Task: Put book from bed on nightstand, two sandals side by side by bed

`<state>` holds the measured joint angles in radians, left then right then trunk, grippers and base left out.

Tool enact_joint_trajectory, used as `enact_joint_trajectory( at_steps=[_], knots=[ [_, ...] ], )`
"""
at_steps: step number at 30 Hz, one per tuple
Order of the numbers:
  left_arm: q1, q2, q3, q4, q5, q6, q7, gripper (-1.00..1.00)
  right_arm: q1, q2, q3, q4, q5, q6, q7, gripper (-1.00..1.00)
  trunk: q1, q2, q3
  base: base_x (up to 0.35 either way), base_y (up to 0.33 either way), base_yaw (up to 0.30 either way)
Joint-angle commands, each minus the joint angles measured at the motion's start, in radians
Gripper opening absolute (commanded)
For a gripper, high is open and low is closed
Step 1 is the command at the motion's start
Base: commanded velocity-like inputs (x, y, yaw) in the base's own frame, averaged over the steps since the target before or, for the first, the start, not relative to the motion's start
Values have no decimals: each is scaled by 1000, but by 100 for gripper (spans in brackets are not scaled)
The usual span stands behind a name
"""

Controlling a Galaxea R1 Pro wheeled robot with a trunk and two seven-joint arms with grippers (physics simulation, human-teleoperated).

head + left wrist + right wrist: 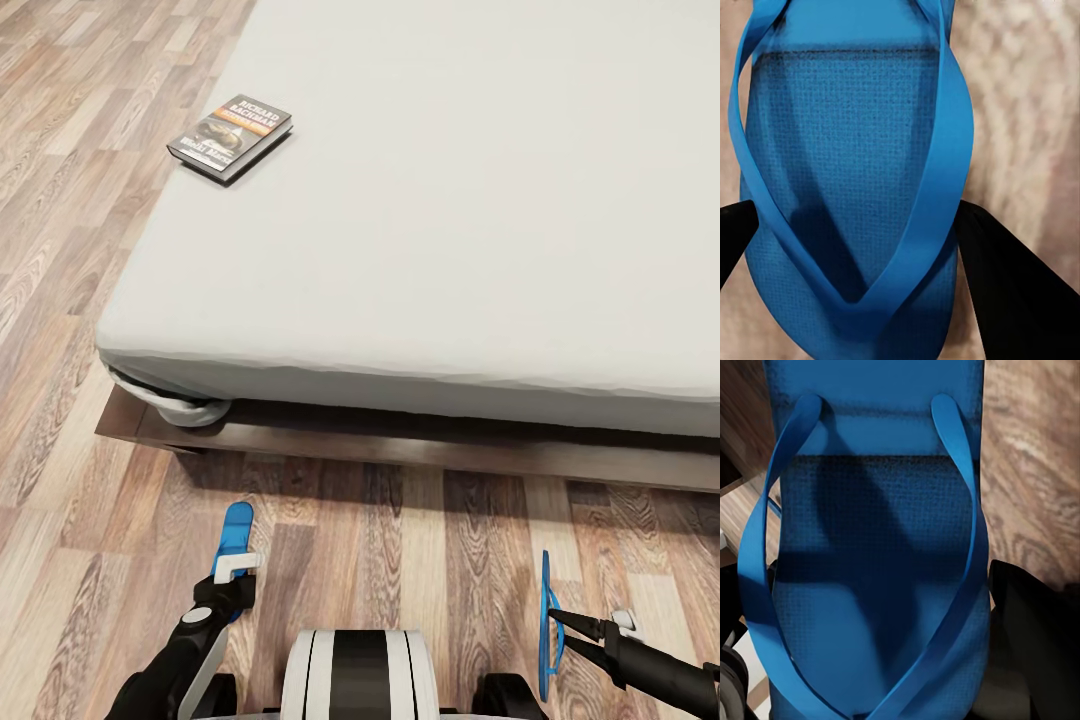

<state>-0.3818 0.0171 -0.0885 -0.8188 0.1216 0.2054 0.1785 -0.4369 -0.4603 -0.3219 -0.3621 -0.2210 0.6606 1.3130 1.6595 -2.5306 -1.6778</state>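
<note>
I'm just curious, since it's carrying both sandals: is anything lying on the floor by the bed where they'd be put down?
Nothing visible. Each gripper, left and right, holds a sandal over the wood floor, and the strip along the bed frame looks bare. The book lies on the mattress, well away.

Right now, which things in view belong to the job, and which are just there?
Part of the job:
- book, lying near the mattress edge
- bed
- sandal in the left gripper
- sandal in the right gripper, held on edge

Just there:
- wood floor
- robot's own base
</note>
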Motion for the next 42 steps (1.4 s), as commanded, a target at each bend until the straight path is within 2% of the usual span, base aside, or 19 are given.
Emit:
enact_joint_trajectory(
  at_steps=[1,30,31,42],
  knots=[
    [0,1,-7,-2,9,5,10,-100,0,0,-2,0,-1,9,2,-100,0,0,0,0,0,0],
    [0,1,-7,-2,9,6,12,-100,0,0,-2,-1,-2,5,2,-100,0,0,0,0,0,0],
    [0,1,-7,-2,9,6,12,100,0,0,-2,-1,-1,5,2,-100,0,0,0,0,0,0],
    [0,2,-7,-2,9,6,12,100,0,0,-2,-1,-1,5,2,-100,0,0,0,0,0,0]
  ],
)
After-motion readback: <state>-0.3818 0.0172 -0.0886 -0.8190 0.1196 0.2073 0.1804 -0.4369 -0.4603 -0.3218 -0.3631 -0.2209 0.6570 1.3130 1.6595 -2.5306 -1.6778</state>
